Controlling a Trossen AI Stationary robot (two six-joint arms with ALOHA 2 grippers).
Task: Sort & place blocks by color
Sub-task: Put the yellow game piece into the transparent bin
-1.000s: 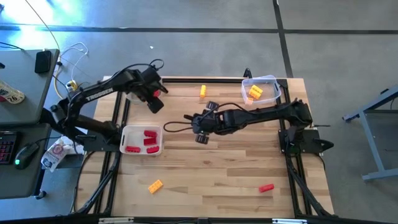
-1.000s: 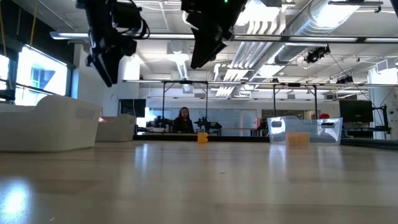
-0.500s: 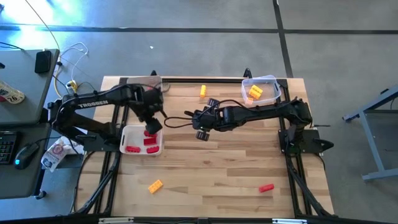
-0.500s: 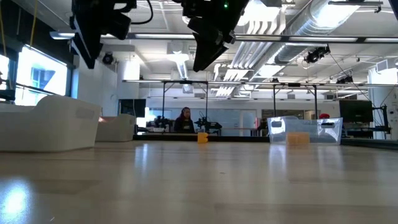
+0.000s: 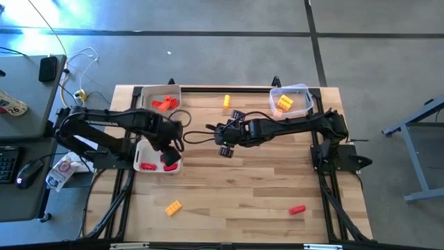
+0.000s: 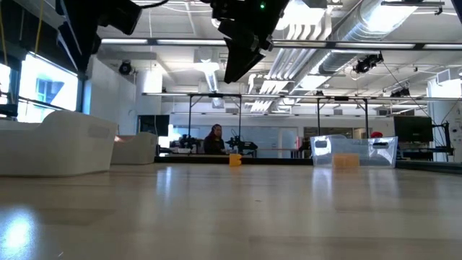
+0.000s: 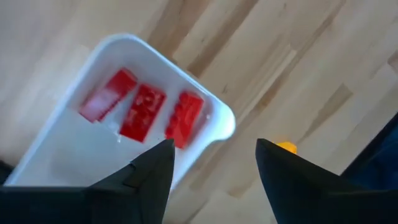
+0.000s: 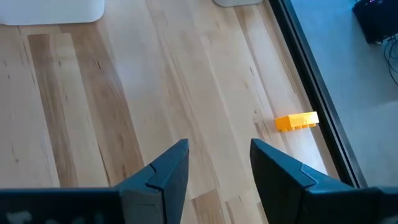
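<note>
Swung back from the far-left part of the wooden table (image 5: 236, 187) over the last second, the left gripper (image 5: 168, 142) now hangs above the white rectangular tray of red studded bricks (image 5: 141, 149) near the left edge, its fingers (image 7: 146, 177) spread apart with nothing between them. That withdrawal uncovers a second white tray at the far-left corner (image 5: 151, 92), holding orange-red studded bricks (image 5: 164, 104). The right gripper (image 5: 227, 133) has barely shifted; it hovers over the middle of the table, its fingers (image 8: 158, 174) parted and empty.

Three red bricks (image 7: 142, 111) lie side by side in the near tray in the left wrist view, with a fourth (image 5: 146, 166) apart from them in the high view. A small orange-yellow brick (image 5: 226, 101) lies loose near the far edge, also seen from the right wrist (image 8: 296, 121). Yellow-orange bricks (image 5: 284, 103) sit in the clear plastic tub (image 5: 302, 90) at the far-right corner. A yellow brick (image 5: 173, 206) lies near the front edge toward the left, and a red brick (image 5: 296, 209) near the front edge toward the right.

In the low view the tub (image 6: 379, 153) and the loose brick (image 6: 235, 159) stand along the far edge, a seated person (image 6: 213, 139) shows beyond, and the exact count of bricks in the tub is probably two or three.
</note>
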